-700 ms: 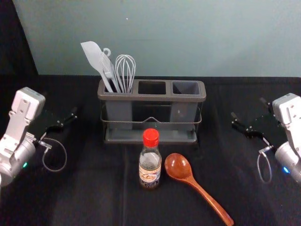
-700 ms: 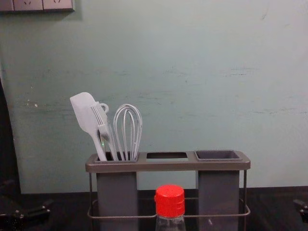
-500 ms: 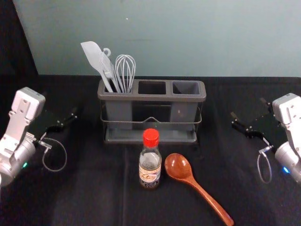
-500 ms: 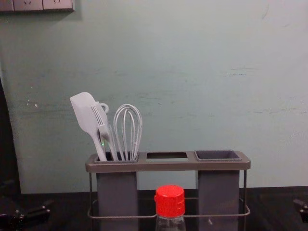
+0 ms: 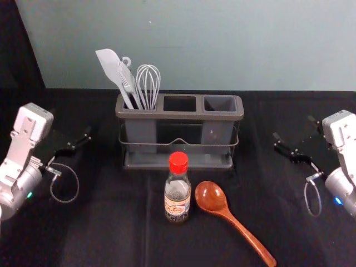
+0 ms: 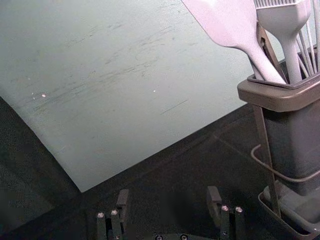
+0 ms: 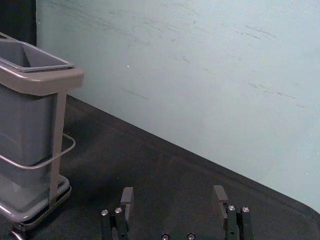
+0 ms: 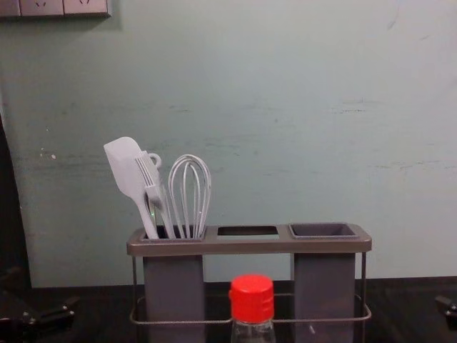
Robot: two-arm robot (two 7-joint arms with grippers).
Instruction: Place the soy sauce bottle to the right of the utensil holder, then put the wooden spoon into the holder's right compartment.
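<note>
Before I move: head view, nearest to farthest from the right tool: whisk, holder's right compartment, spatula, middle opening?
From right tool, far right:
1. Right compartment, right end
2. Middle opening, centre
3. Whisk, left compartment
4. Spatula, left compartment, leftmost

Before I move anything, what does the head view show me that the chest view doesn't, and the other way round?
Head view adds: the wooden spoon lying on the table, and the label of the soy sauce bottle.

Chest view adds: the wall sockets at upper left.

Both: the utensil holder, the spatula and whisk in its left compartment, the bottle's red cap, and the left gripper and right gripper, one out to each side.
</note>
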